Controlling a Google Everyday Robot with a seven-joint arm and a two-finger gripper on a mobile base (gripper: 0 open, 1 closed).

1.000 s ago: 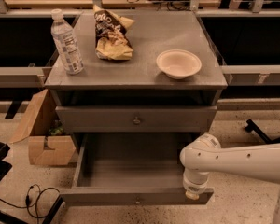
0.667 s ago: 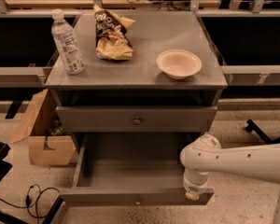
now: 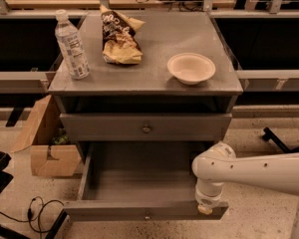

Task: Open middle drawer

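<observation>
The middle drawer (image 3: 139, 209) is a wide grey metal drawer with a small round knob (image 3: 147, 216). It stands pulled far out of the grey cabinet, showing its empty grey tray (image 3: 139, 176). My gripper (image 3: 205, 209) hangs from the white arm (image 3: 259, 171) that comes in from the right. It points down at the right end of the drawer's front rim. Above it, another grey drawer (image 3: 99, 127) with a like knob (image 3: 146, 129) is shut. Anything below the open drawer is hidden.
On the cabinet top (image 3: 154, 78) stand a water bottle (image 3: 72, 46), a crumpled chip bag (image 3: 118, 36) and a white bowl (image 3: 191, 67). A cardboard box (image 3: 42, 143) sits on the floor at the left. A black cable (image 3: 37, 208) lies at the front left.
</observation>
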